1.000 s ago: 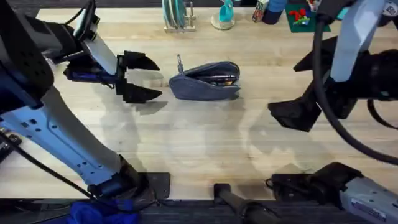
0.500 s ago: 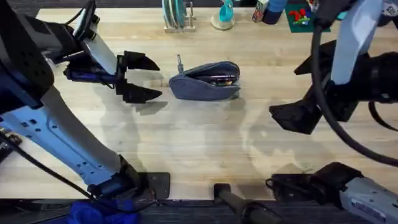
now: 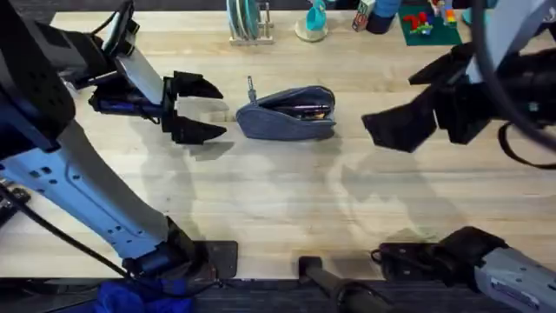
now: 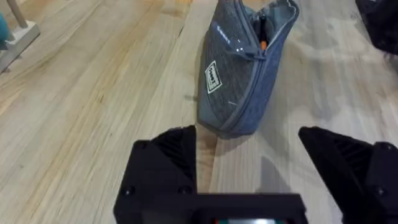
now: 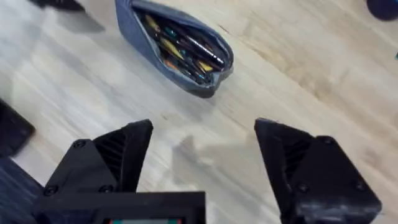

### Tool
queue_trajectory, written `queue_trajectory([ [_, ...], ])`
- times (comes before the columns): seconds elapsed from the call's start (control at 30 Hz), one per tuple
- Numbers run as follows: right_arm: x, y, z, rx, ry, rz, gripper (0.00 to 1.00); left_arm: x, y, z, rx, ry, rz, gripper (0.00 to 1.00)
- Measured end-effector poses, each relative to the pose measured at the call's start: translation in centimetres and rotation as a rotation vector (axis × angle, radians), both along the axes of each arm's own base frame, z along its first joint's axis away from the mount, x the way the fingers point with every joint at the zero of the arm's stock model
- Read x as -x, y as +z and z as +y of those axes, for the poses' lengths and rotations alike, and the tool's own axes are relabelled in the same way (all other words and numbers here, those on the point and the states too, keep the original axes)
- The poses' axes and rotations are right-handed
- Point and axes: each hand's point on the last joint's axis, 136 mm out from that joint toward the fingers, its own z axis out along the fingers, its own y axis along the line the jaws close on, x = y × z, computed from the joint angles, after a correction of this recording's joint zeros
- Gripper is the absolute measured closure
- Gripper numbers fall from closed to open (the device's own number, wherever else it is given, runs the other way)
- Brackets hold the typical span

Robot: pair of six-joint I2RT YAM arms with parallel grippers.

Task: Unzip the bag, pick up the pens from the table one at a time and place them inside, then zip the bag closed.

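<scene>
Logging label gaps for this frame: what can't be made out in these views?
- Contents of the bag: overhead shows dark and orange bits through the open zipper, too small to count; right wrist view blurs them.
- Zipper pull: the small upright piece at the bag's left end, overhead, too small to confirm.
- Right gripper: overhead shows it large, dark and blurred under the camera.
- Back-edge items, overhead: cut off by the top edge.

pens inside bag, blurred
</scene>
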Motion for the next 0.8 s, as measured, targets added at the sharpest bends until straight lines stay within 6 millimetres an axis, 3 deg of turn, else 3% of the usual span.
queue_trajectory([
  [0.07,-0.1,0.0,0.1,-0.031,-0.043,0.023,0.005,0.0,0.0,0.0,0.001,0.0,0.0,0.005],
  [0.23,-0.5,-3.1,0.3,-0.021,-0.177,0.25,0.005,0.0,0.0,0.0,0.001,0.001,0.0,0.005],
  [0.33,-1.2,-3.7,1.2,0.004,-0.187,0.316,0.005,0.0,0.0,0.0,0.001,0.001,0.0,0.006],
  [0.5,-3.3,-3.0,3.9,0.026,-0.171,0.323,0.005,0.0,0.0,0.0,0.001,0.001,0.001,0.005],
  [0.8,-5.2,-1.7,8.5,0.101,-0.15,0.312,0.006,0.0,0.0,0.0,0.001,0.001,0.0,0.005],
])
